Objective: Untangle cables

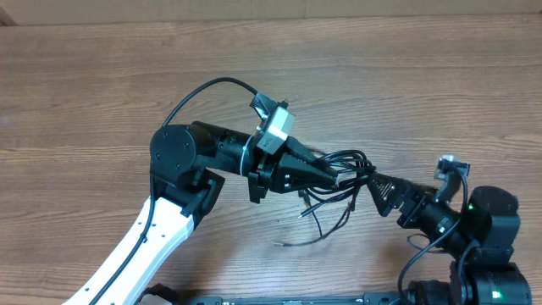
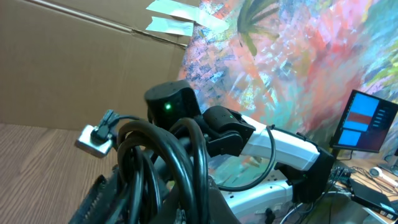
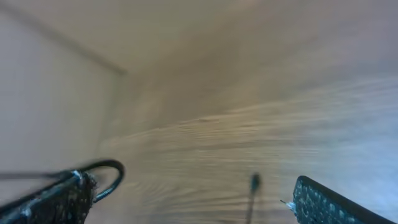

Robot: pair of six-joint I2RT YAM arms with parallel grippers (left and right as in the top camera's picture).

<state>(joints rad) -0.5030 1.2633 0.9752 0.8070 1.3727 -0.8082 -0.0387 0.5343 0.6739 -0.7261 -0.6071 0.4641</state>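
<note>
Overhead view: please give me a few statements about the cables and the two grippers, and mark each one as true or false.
1. The left gripper is shut on the cables. True.
2. The right gripper is shut too. False: its jaws stand wide open, right beside the bundle.
3. The cables lie at the far edge of the table. False: they are near the middle, between the two grippers.
4. Several loose cable ends trail out of the bundle. True.
</note>
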